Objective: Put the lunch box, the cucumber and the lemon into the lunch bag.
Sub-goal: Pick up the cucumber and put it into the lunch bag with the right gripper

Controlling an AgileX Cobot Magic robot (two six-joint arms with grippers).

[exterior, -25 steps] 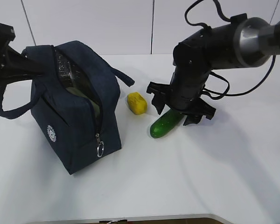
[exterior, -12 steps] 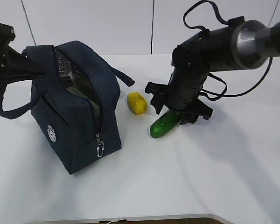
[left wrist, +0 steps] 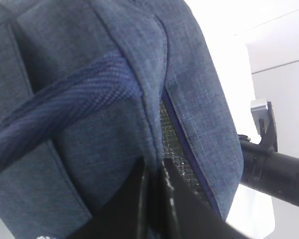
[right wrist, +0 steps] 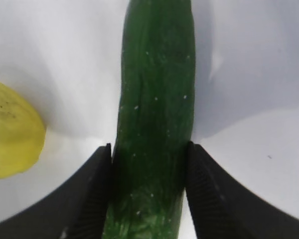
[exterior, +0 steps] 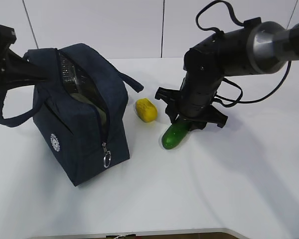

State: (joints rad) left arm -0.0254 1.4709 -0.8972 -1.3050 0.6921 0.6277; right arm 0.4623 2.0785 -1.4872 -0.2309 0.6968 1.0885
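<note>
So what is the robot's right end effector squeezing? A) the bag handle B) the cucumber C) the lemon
B: in the right wrist view both fingers of the right end effector press the sides of the cucumber, while the lemon lies apart.

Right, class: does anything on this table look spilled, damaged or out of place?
Nothing stands out. The lunch bag stands open, the lemon lies beside it, and the cucumber sits between the right gripper fingers.
</note>
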